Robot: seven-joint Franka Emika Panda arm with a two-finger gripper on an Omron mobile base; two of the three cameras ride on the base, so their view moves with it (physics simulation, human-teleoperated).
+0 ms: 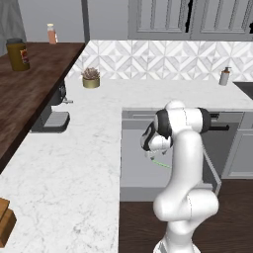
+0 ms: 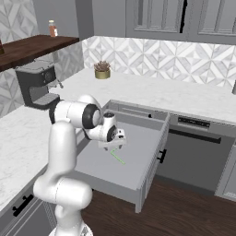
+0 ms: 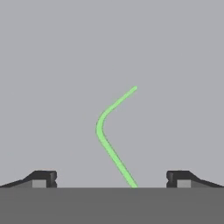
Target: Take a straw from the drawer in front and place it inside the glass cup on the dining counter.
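The drawer [image 1: 134,165] [image 2: 150,168] stands pulled out below the white counter, and its grey floor [image 3: 175,65] lies under the hand. On that floor lies the straw [image 1: 161,163] [image 2: 117,158] [image 3: 104,131], thin, light green and bent in the middle. My gripper [image 1: 151,155] [image 2: 113,146] [image 3: 111,179] hangs just above it, pointing down, open. In the hand view one end of the straw runs down between the two fingertips [image 3: 43,178], touching neither. The glass cup is out of view.
A dark-fronted appliance [image 2: 198,154] sits right of the drawer. On the counter stand a coffee machine [image 1: 49,116] [image 2: 37,87], a potted succulent [image 1: 91,78] [image 2: 102,70] and a soap dispenser [image 1: 225,76]. The dark wooden dining counter overhangs the left counter.
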